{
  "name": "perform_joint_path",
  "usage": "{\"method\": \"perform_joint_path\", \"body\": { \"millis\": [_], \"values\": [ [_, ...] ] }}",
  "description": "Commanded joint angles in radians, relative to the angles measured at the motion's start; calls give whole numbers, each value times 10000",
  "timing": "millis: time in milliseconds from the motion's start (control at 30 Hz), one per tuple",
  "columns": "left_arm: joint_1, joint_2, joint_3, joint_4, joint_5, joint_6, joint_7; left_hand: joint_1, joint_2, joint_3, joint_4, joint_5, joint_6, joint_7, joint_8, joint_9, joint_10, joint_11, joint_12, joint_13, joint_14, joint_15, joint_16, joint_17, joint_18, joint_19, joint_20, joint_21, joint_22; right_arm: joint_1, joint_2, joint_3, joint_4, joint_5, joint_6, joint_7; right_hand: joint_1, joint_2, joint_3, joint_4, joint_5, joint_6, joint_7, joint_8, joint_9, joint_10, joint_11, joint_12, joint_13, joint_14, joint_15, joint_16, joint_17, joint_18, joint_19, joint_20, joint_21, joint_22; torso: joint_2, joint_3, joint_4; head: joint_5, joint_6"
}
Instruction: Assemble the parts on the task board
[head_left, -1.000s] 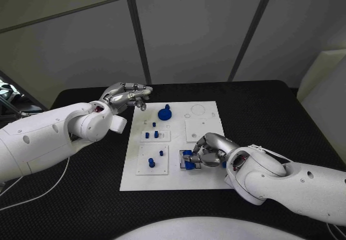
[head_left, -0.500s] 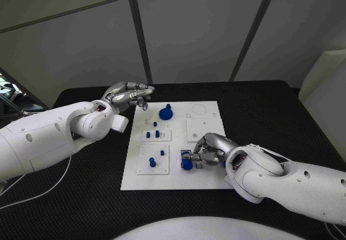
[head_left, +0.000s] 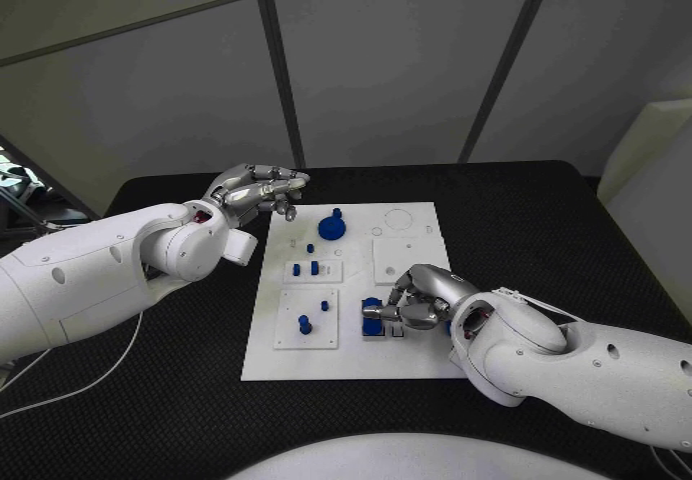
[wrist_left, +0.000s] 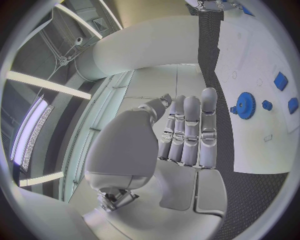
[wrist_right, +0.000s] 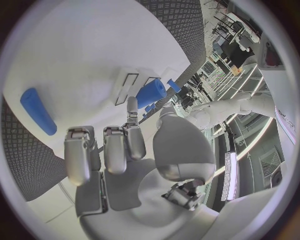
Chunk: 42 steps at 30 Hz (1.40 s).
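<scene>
White board (head_left: 346, 290) is seen in the head view lying on the black bench (head_left: 173, 330). At its far edge a blue gear (head_left: 332, 227) stands, with small pegs (head_left: 303, 268) nearer its middle. The left hand (head_left: 260, 192) is held just off the board's far corner, fingers curled, nothing in them. At the near part of the board a blue part (head_left: 374, 319) lies under the right hand's thumb.

From the left wrist, the left hand (wrist_left: 181, 135) is shown with fingers together beside the gear (wrist_left: 245, 105).

From the right wrist, the right hand (wrist_right: 125, 150) is seen with the part (wrist_right: 150, 93) at its fingertips, over the board (wrist_right: 81, 60); a blue bar (wrist_right: 37, 110) lies apart.
</scene>
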Motion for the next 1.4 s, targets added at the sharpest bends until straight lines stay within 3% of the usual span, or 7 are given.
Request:
{"method": "perform_joint_path", "body": {
  "millis": [33, 267, 567, 1000, 1167, 1267, 1400],
  "values": [
    [15, 2, 8, 10, 40, 120, 3, -45, 68, -10, 61, 46, -77, 1, 17, 14, -84, -20, 64, -14, -73, 26, -43, -10, -43, -79, 23, -68, -12, 14, -38, 6, 127, -286, -276, 164, 397, 11, 164, -27, 230, -61, -19, 100, 77, 114, -85, -35, 730, 751, -79, -51, 876, -45, 966, -67, 4, 2564, -4, 4, -7, -2, 13],
    [15, 11, 7, -7, 40, 131, -5, -45, 68, -10, 61, 46, -77, 1, 17, 14, -84, -20, 64, -14, -73, 26, -43, -10, -43, -79, 23, -68, -12, 13, -68, 6, 250, -419, -150, 283, 1869, 48, 349, -309, 498, -87, -51, 191, 261, 165, -116, -16, 835, 760, -108, -41, 922, -46, 967, -98, 4, 2566, -9, 1, 0, -18, 12],
    [14, 20, 6, -31, 40, 140, -27, -45, 68, -10, 61, 46, -77, 1, 17, 14, -84, -20, 64, -14, -73, 26, -43, -10, -43, -79, 23, -68, -12, 14, 15, 7, 43, -627, -20, 121, 2256, 161, 341, -401, 545, -74, -61, 233, 332, 183, -125, -10, 874, 768, -114, -26, 960, -47, 970, -104, 7, 2569, -3, -2, 19, -7, 13],
    [14, 10, 4, -32, 40, 136, -49, -45, 68, -10, 61, 46, -77, 1, 17, 14, -84, -20, 64, -14, -73, 26, -43, -10, -43, -79, 23, -68, -12, 14, 90, 8, -98, -857, 48, 181, 2701, 262, 318, -574, 512, -61, -83, 283, 411, 209, -146, 6, 924, 772, -131, -19, 984, -50, 980, -117, 16, 2579, -7, -1, -4, 25, -19],
    [14, 8, 3, -33, 40, 132, -49, -45, 68, -10, 61, 46, -77, 1, 17, 14, -84, -20, 64, -14, -73, 26, -43, -10, -43, -79, 23, -68, -12, 14, 46, 7, -42, -991, 77, 268, 3512, 99, 345, -1119, 54, -83, -99, 321, 475, 221, -164, 29, 975, 771, -153, -22, 989, -44, 964, -136, 0, 2564, -2, 1, -11, 30, -27],
    [14, 10, 3, -35, 40, 133, -48, -45, 68, -10, 61, 46, -77, 1, 17, 14, -84, -20, 64, -14, -73, 26, -43, -10, -43, -79, 23, -68, -12, 14, 7, 6, 0, -1041, -163, 345, 3693, 118, 380, -1247, -371, -107, -74, 315, 492, 204, -149, -11, 959, 770, -140, -24, 992, -43, 960, -136, -4, 2560, -7, 2, -16, 17, -20],
    [14, 12, 2, -42, 40, 133, -45, -45, 68, -10, 61, 46, -77, 1, 17, 14, -84, -20, 64, -14, -73, 26, -43, -10, -43, -79, 23, -68, -12, 13, -139, 5, 105, -848, -900, 638, 3475, 155, 331, -1104, -137, -156, -41, 276, 489, 171, -117, -91, 913, 764, -113, -44, 959, -44, 963, -118, -1, 2564, -12, 4, -20, 2, 14]
  ]
}}
